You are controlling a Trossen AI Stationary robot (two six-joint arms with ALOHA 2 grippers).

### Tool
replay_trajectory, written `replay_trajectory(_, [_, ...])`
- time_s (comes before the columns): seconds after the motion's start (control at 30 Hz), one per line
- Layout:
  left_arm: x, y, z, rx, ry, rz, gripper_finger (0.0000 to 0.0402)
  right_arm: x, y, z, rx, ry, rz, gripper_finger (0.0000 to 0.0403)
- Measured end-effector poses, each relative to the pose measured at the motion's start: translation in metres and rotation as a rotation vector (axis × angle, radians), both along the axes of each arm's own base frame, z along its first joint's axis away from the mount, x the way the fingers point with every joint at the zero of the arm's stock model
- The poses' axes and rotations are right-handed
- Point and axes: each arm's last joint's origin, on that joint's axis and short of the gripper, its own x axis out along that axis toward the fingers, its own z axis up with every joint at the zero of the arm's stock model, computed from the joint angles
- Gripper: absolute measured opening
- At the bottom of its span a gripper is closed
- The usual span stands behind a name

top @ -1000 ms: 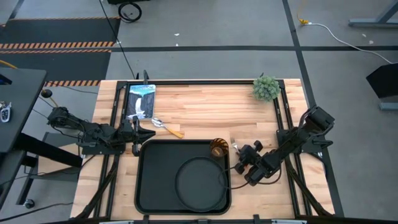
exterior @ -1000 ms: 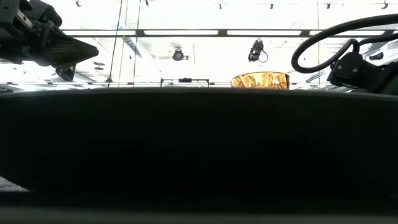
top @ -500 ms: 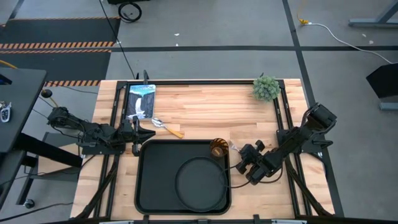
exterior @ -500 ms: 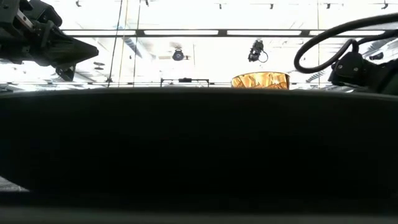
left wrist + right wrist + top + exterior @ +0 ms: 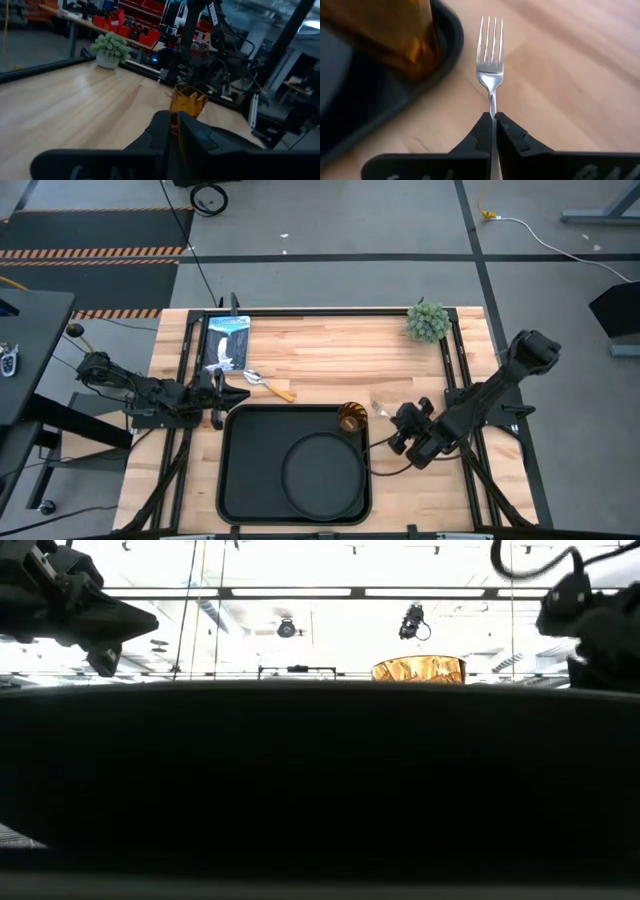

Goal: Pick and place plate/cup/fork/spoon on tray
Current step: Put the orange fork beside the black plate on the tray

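- Between the closed fingers of the right gripper (image 5: 493, 131) sits the fork (image 5: 490, 65), pinched on its thin neck, its tines pointing straight ahead over bare wood just outside the tray's rim.
- Judged by its look, the fork is light, stiff and smooth metal; a grip this narrow could let it swivel or slip, so a hold farther back on the handle would be steadier.
- Ahead and to one side of that gripper stands the cup (image 5: 350, 419), just inside the tray's (image 5: 232, 480) corner; it looks light and easy to tip, so the tines should pass clear of it.
- Beyond the cup, the plate (image 5: 322, 471) lies flat in the tray, leaving open floor on its far side from the right gripper.
- The raised rim is the edge to clear: the fork needs lifting over it.
- The spoon (image 5: 268, 385) lies on the table just ahead of the left gripper (image 5: 233, 394), which waits beside the tray's far corner, fingers together and holding nothing.
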Motion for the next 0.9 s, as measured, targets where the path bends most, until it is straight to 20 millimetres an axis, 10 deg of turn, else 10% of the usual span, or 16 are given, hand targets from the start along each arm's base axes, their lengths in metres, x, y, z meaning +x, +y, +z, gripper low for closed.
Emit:
replay_trajectory(0.43, [0.000,0.003,0.006,-0.143,-0.086,0.095,0.0043,0.001,-0.026,0.037,-0.230,-0.136,0.026,0.0011])
replay_trajectory(0.9, [0.016,-0.002,0.014,-0.068,-0.116,0.182,0.0044,0.058,-0.054,0.087,-0.586,-0.311,0.159,0.0011])
